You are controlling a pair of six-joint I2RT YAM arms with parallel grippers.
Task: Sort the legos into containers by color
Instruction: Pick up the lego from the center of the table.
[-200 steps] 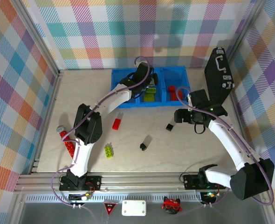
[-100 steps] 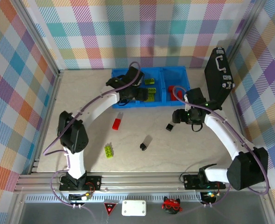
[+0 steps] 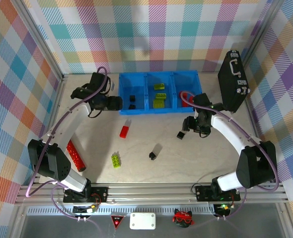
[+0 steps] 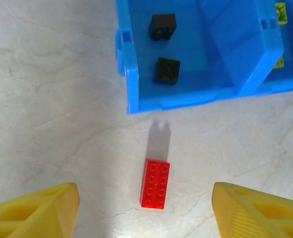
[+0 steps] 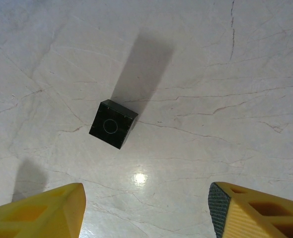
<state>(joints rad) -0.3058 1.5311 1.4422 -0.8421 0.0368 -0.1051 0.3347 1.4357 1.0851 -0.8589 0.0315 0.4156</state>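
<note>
Plainly, left fingers (image 4: 37, 210) gape over a studded red brick (image 4: 155, 183), right fingers (image 5: 42, 210) over a black cube (image 5: 113, 124).

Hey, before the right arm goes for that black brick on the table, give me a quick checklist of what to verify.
1. Right gripper open and empty: ok.
2. Small black studded plastic brick lying free on the table, nothing touching it: ok.
3. Brick centred between the fingers: not ok, it lies ahead of them, off centre.
4. Leftmost bright-blue plastic bin holds black bricks: ok.
5. Left gripper outside that bin: ok, open, beside it.
</note>
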